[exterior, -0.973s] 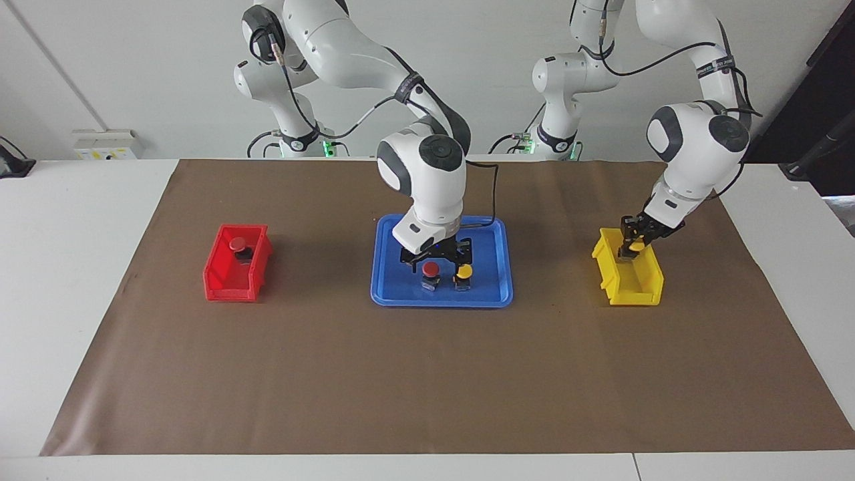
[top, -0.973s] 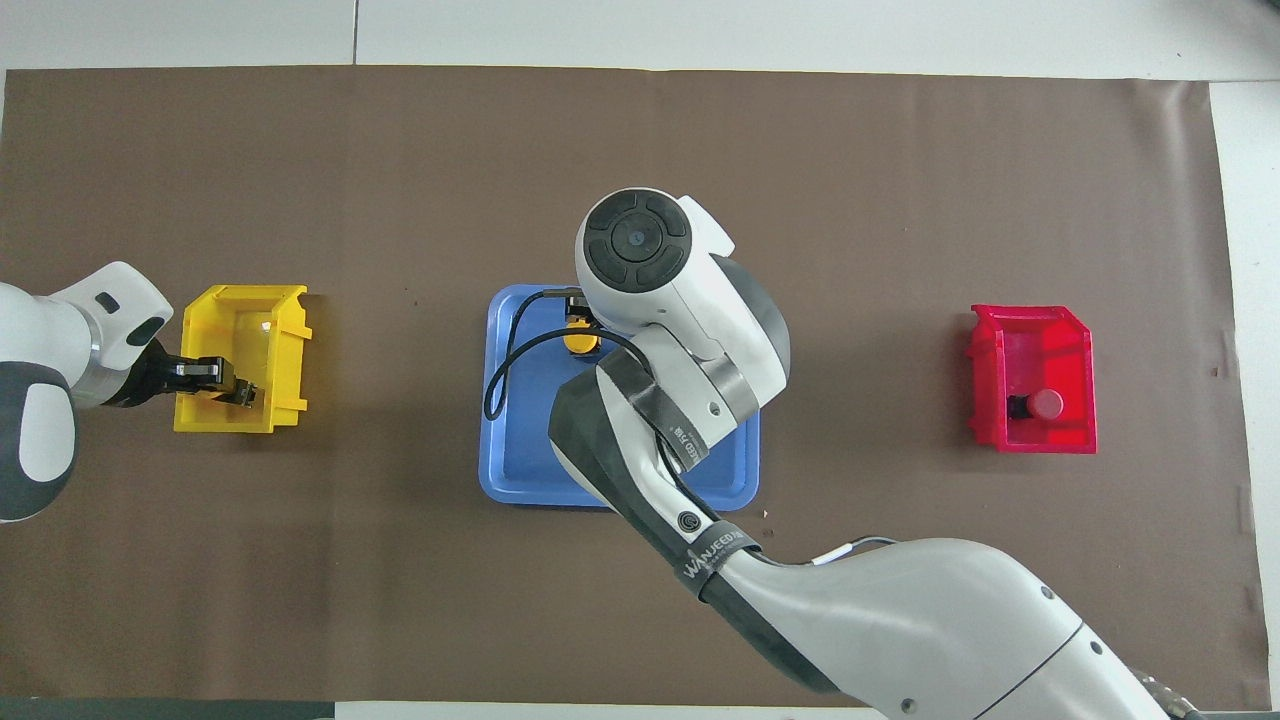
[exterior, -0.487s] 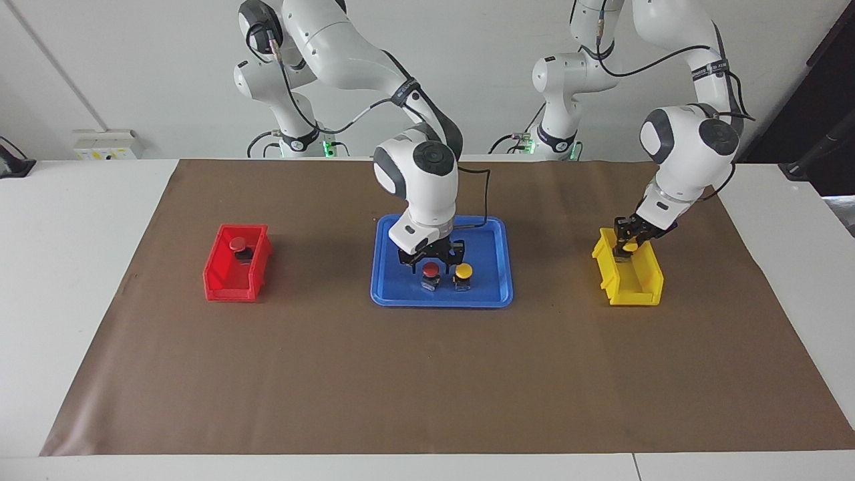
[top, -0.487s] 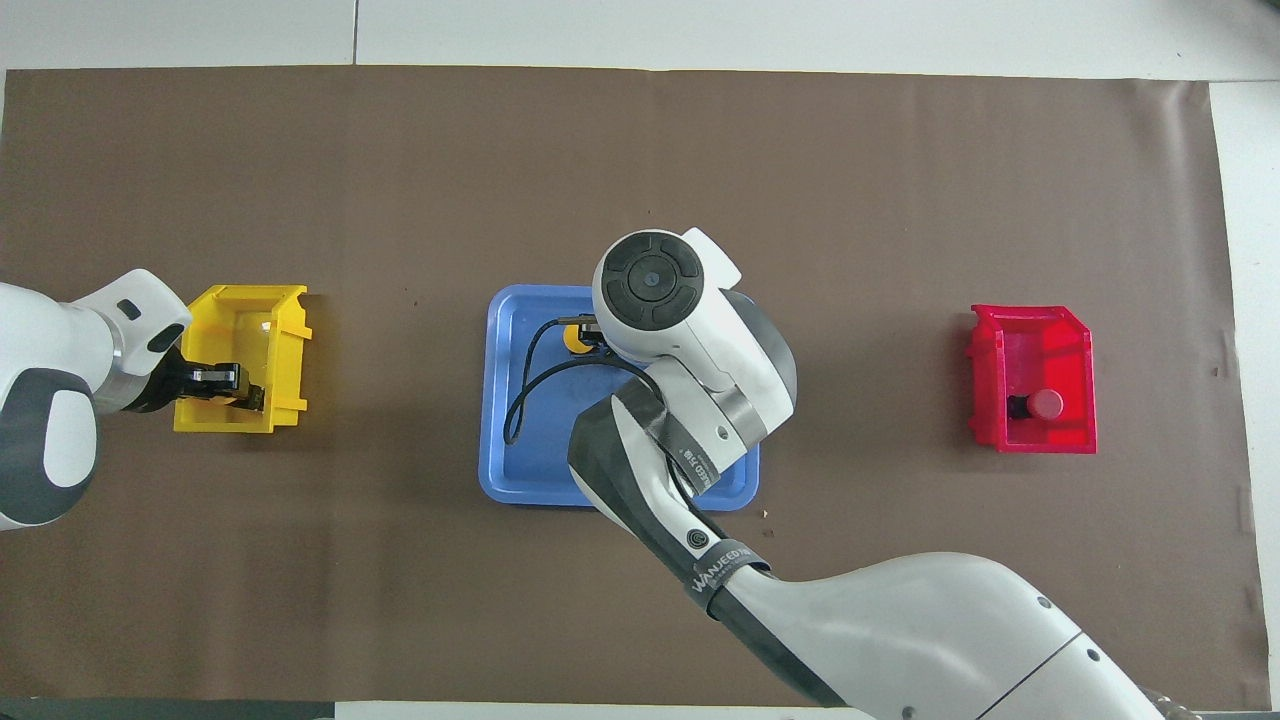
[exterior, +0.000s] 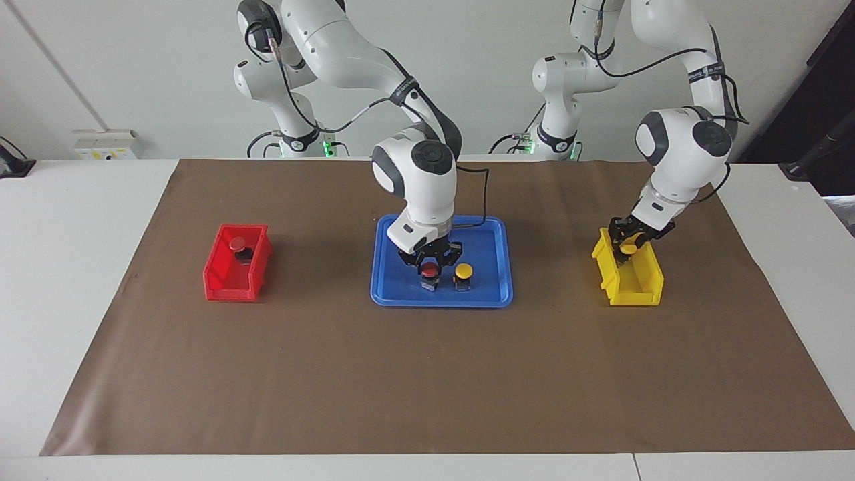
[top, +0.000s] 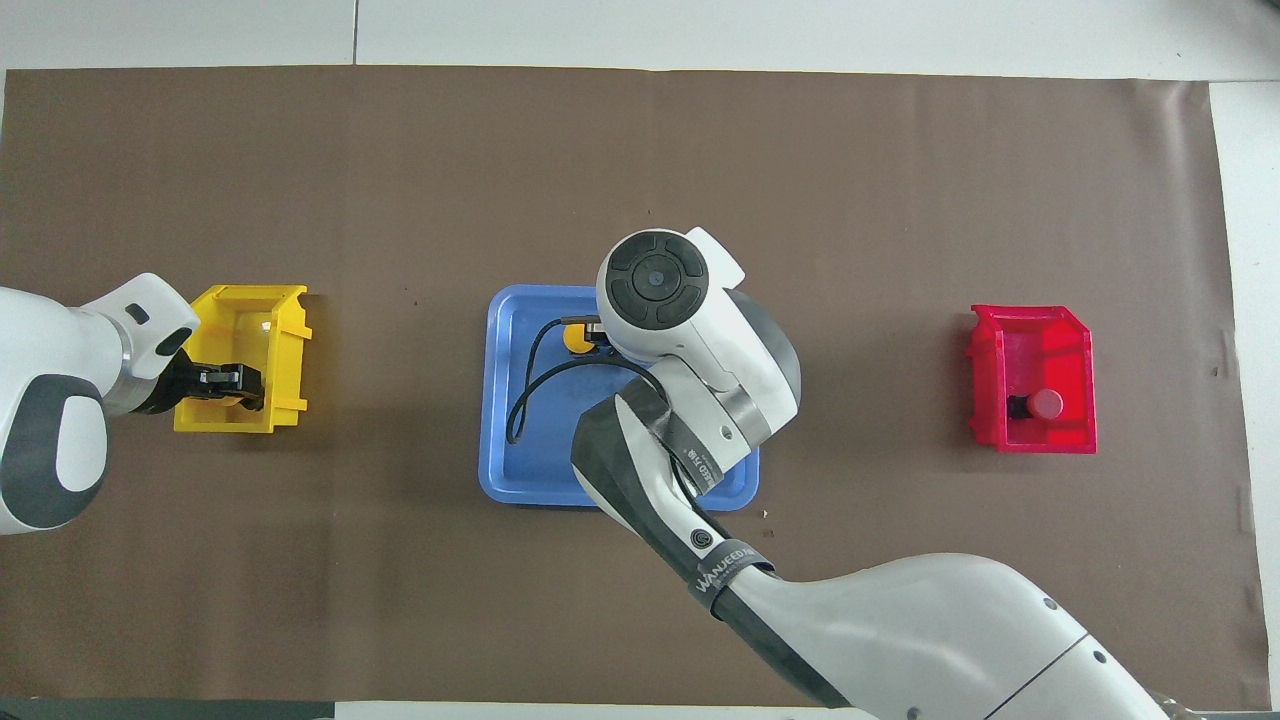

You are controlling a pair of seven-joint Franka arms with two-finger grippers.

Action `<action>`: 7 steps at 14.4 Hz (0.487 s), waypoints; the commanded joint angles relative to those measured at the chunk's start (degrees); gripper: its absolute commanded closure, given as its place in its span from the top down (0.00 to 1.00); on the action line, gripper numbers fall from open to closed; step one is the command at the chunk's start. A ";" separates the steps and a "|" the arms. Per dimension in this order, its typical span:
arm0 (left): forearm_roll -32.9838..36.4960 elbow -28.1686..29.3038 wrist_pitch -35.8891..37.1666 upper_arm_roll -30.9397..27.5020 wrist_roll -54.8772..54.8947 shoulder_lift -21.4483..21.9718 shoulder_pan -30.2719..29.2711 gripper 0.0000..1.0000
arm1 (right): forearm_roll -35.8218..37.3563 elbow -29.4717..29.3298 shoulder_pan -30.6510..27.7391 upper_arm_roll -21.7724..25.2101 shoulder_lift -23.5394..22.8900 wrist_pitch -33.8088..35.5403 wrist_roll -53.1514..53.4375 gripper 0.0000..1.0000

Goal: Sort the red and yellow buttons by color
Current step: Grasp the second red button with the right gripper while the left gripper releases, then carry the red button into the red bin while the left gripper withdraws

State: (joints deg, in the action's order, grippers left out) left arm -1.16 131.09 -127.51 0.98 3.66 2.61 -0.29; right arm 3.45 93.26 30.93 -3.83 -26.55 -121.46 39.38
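Note:
A red button [exterior: 429, 268] and a yellow button [exterior: 463, 270] stand side by side in the blue tray [exterior: 494, 294]. My right gripper [exterior: 431, 262] is low over the red button, open, with a finger on each side of its cap. In the overhead view the right hand hides the red button; the yellow one [top: 578, 338] shows partly. My left gripper [exterior: 628, 242] is opening to let go of a second yellow button [exterior: 628, 249] inside the yellow bin [exterior: 641, 287]. Another red button [exterior: 236, 244] lies in the red bin [exterior: 227, 284].
A brown mat [exterior: 427, 374] covers the table. The yellow bin [top: 250, 300] stands toward the left arm's end, the red bin [top: 1030, 320] toward the right arm's end, the blue tray [top: 520, 470] between them. A white box [exterior: 107, 143] sits by the wall.
My right gripper has come down onto the red button in the tray. My left gripper has sunk a little lower into the yellow bin and is letting go of its yellow button.

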 commanded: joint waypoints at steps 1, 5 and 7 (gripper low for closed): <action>-1.04 -2.13 0.76 -0.36 0.12 0.74 -0.06 0.62 | 0.07 -5.59 -3.15 -0.57 1.33 8.38 -4.81 0.13; -0.51 -18.71 16.55 -0.27 3.19 -0.76 0.64 1.00 | -0.28 -1.17 -16.13 -0.57 14.48 19.30 -25.42 0.13; -0.07 -29.87 26.39 0.25 4.08 -1.81 0.73 1.00 | -3.95 6.02 -25.09 -0.48 21.60 20.83 -41.15 0.13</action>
State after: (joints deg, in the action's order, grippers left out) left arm -1.16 112.11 -110.24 1.24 6.13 2.76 -0.22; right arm 2.78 89.37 13.91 -3.24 -13.42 -100.01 9.91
